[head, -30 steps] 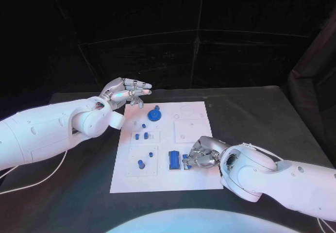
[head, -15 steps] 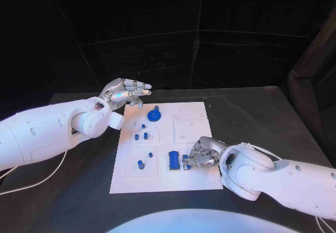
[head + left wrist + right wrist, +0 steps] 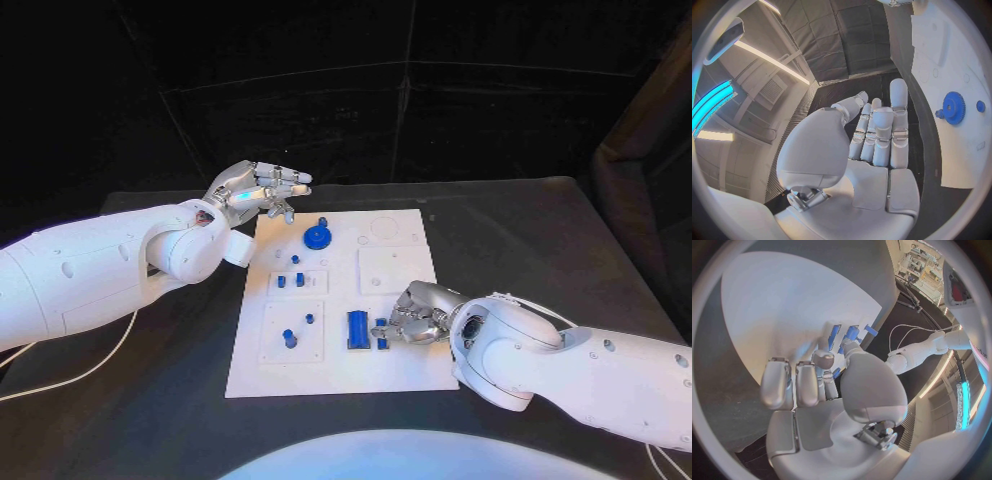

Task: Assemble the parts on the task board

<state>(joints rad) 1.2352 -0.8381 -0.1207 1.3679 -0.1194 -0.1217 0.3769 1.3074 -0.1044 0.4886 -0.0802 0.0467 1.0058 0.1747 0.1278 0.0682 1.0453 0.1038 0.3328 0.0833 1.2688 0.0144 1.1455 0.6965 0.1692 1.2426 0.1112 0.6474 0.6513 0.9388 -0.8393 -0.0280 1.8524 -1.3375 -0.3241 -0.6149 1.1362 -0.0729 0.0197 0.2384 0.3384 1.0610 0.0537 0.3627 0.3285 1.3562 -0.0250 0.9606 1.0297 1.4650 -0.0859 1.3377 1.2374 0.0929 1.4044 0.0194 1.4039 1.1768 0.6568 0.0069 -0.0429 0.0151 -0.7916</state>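
Note:
The white task board (image 3: 404,375) lies in the middle of the black table. A blue gear (image 3: 316,238) stands near its far edge, and a blue block (image 3: 356,328) stands near the front. My right hand (image 3: 414,318) is low over the board just right of that block, its thumb reaching over a small blue part (image 3: 382,336) on the board. In the right wrist view the small blue part (image 3: 836,373) shows between the thumb and a curled finger. My left hand (image 3: 260,190) hovers above the board's far left corner, fingers straight, holding nothing. The gear (image 3: 953,107) lies beyond its fingertips.
Small blue pegs stand on the board's left half: a pair (image 3: 289,281) mid-board and two more (image 3: 290,340) nearer the front. My left arm (image 3: 101,265) lies along the board's left side. Black table surrounds the board.
My right hand has stayed beside the blue block, over the small part. The left hand has stayed where it was.

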